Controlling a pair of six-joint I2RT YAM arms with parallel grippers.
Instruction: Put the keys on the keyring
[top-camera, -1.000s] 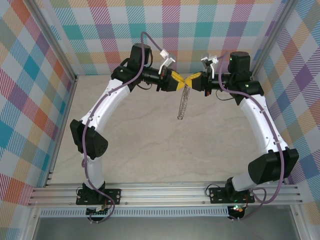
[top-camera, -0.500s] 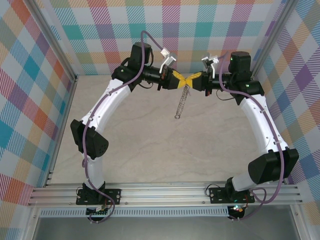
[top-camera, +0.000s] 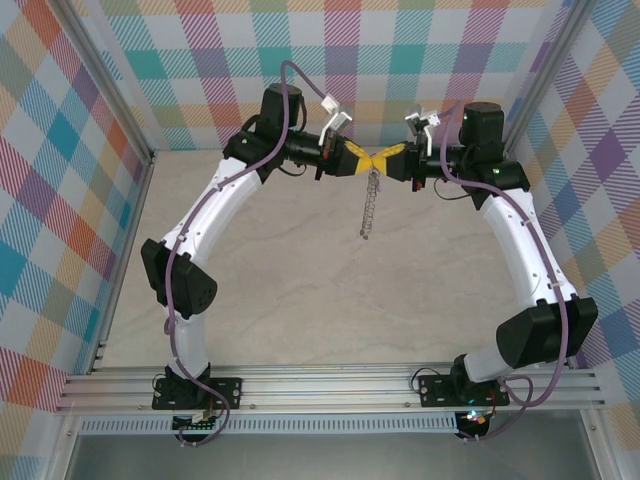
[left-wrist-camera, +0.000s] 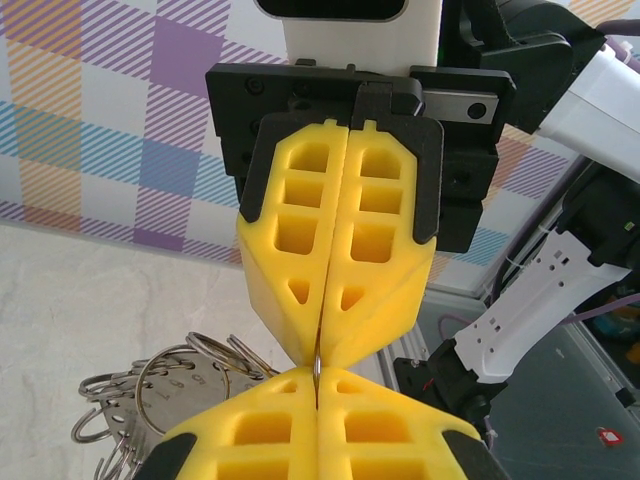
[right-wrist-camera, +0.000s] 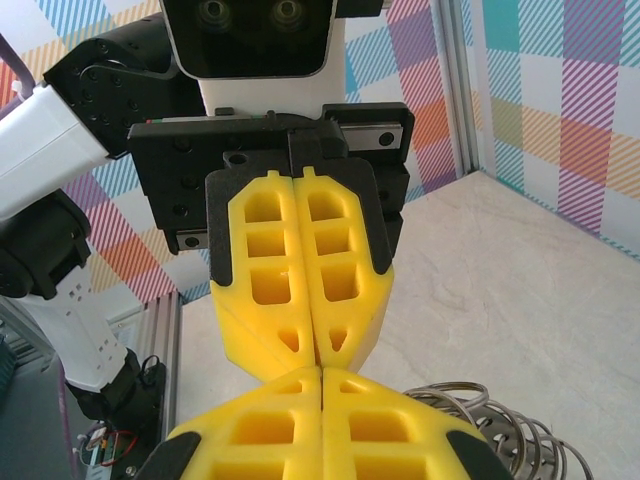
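The keyring (top-camera: 369, 205) hangs as a narrow grey chain of wire loops below the spot where my two grippers meet tip to tip, high at the back. My left gripper (top-camera: 361, 160) and right gripper (top-camera: 384, 158) both have their yellow fingers pressed together. In the left wrist view a thin ring wire (left-wrist-camera: 317, 366) runs between my left gripper (left-wrist-camera: 317, 380) and the facing right gripper (left-wrist-camera: 322, 350). Loops of the keyring (left-wrist-camera: 165, 385) bunch at the lower left. The right wrist view shows my right gripper (right-wrist-camera: 321, 375), the left gripper (right-wrist-camera: 317, 358) opposite, and keyring (right-wrist-camera: 500, 425) coils. The keys are hidden.
The pale marble tabletop (top-camera: 300, 290) lies below the arms, with checked walls on three sides. An aluminium frame post (top-camera: 110, 105) stands at the left and a rail (top-camera: 320, 385) runs along the near edge by the arm bases.
My left gripper's fingers have closed onto the ring wire. The hanging keyring swung slightly left, then back to the right. Both arms stay in place.
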